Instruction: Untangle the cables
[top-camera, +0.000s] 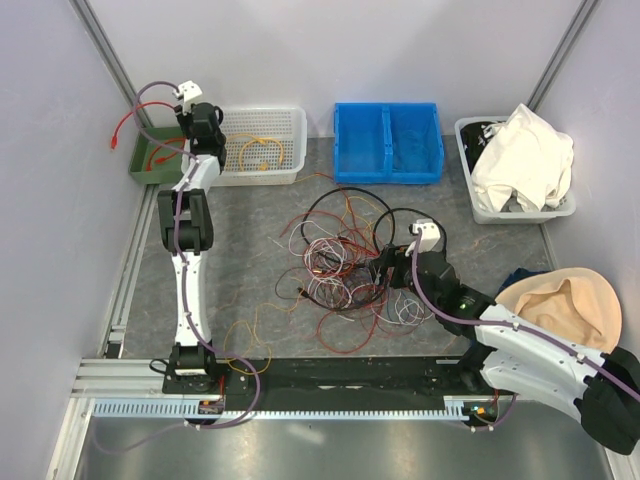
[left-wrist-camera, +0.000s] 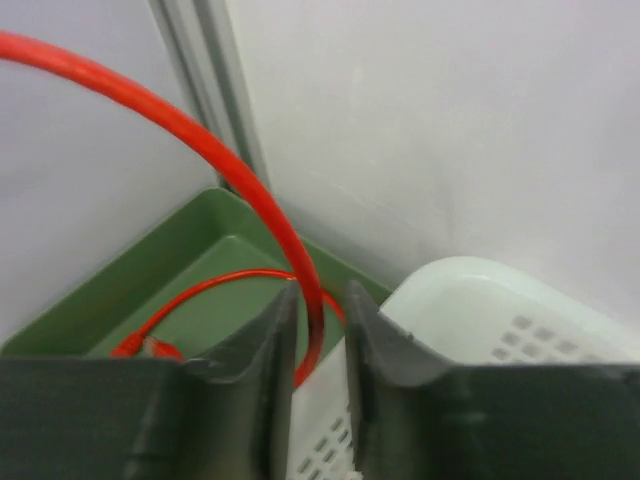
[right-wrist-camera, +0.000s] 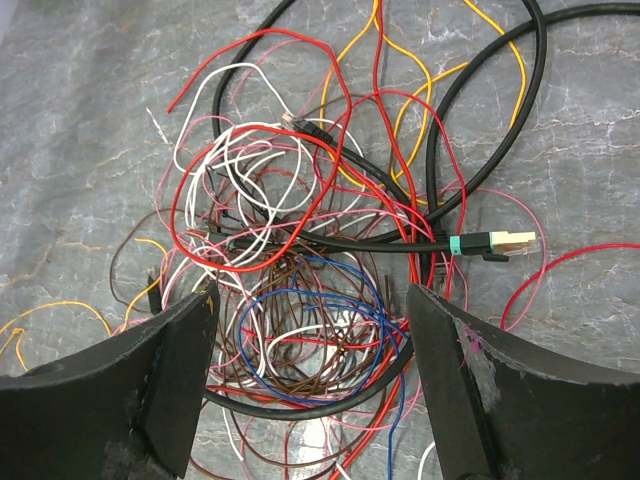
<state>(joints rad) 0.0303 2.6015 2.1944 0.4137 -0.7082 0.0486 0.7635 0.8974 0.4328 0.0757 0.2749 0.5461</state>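
Observation:
The cables (top-camera: 345, 255) lie in a tangle of red, white, brown, blue, orange, pink and black wires at mid-table, and they fill the right wrist view (right-wrist-camera: 300, 230). My right gripper (top-camera: 385, 268) is open wide and empty just above the tangle's near right side (right-wrist-camera: 310, 300). My left gripper (top-camera: 182, 118) is at the far left, over the edge between a green tray (top-camera: 140, 168) and a white basket (top-camera: 290, 125). Its jaws (left-wrist-camera: 318, 295) stand slightly apart. A red cable (left-wrist-camera: 200, 140) runs loosely through the gap, arcs up to the left (top-camera: 122, 128) and hangs in the air left of the tray (left-wrist-camera: 150, 270).
A yellow cable (top-camera: 262, 152) lies in the white basket (left-wrist-camera: 480, 300). A blue bin (top-camera: 388, 140) and a white bin (top-camera: 470, 190) of cloth stand at the back. A beige cloth (top-camera: 560, 300) lies at right. A black cable has a teal plug (right-wrist-camera: 490, 243). Walls close in.

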